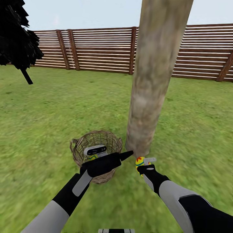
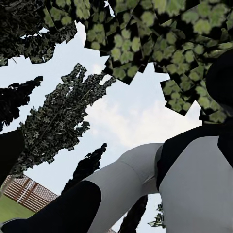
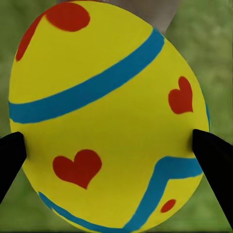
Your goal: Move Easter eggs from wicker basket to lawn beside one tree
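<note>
— Biggest first? Wide mottled green lawn [image 1: 58, 106], ringed by a brown slatted fence [image 1: 100, 48] at the back.

— Then? Thick pale tan-grey tree [image 1: 152, 81] rising from the grass just right of centre; black-foliaged tree [image 1: 16, 35] off at far left.

— Smaller? Brown open-weave wicker basket [image 1: 82, 145] standing on the grass just left of the trunk's foot, near it but apart.

— Left gripper [image 1: 124, 156]? Reaching across the basket's near rim toward the trunk, one dark finger visible; opening impossible to tell. Inside the basket, under the left wrist, a scrap of yellow-and-blue egg [image 1: 92, 157].

— Right gripper [image 3: 114, 148]? Clamped on a second egg [image 3: 107, 116], yellow with blue bands and red hearts, black fingertips [image 3: 213, 155] pressing both sides. Held low, close by the trunk's base. Third egg: cannot tell where.
</note>
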